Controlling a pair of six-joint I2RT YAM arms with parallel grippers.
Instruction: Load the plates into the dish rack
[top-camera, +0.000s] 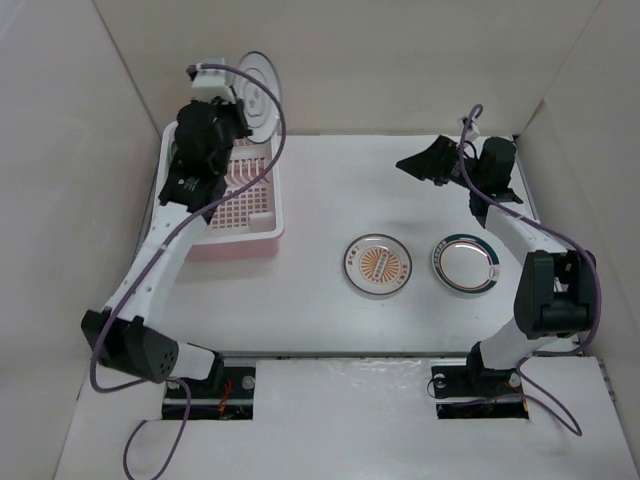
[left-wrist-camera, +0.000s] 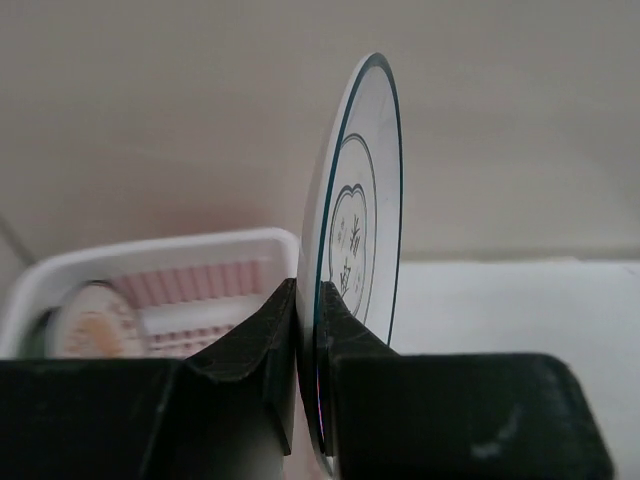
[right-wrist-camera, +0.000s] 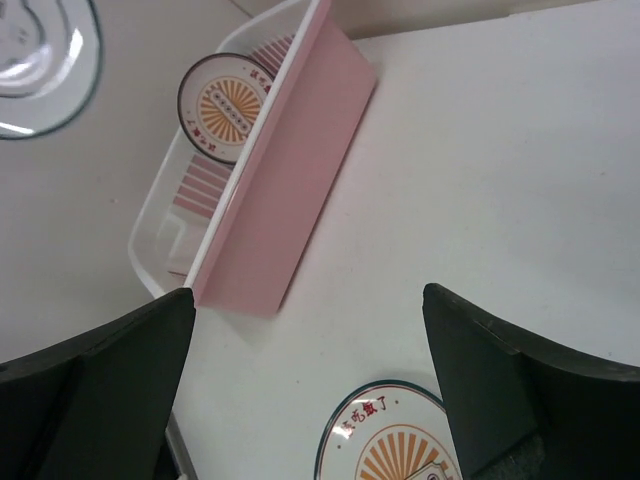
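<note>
Plate on edge over the rack: my left fingers (left-wrist-camera: 250, 350) are pressed onto the lower rim of a white plate (left-wrist-camera: 365, 200) with a thin dark edge line. They hold it upright in the air by the far end of the pale pink dish rack (top-camera: 240, 245). I grip it by the rim and keep it vertical because, as I judge it, only an upright plate will slide down between the divider tines, and a rim grip leaves both faces free to pass. One orange sunburst plate (right-wrist-camera: 225, 105) is already propped inside the rack, so the next slot has to be chosen beside it without knocking it.

My right fingers (right-wrist-camera: 520, 390) are spread wide and hold nothing. They hang over the far right of the tabletop (top-camera: 330, 180), well apart from the rack, seemingly parked clear of the left arm's work. Two plates wait flat on the tabletop nearer the arm bases: a second sunburst plate (top-camera: 378, 266) and, just beside it, a dark-rimmed plate (top-camera: 465, 262).
</note>
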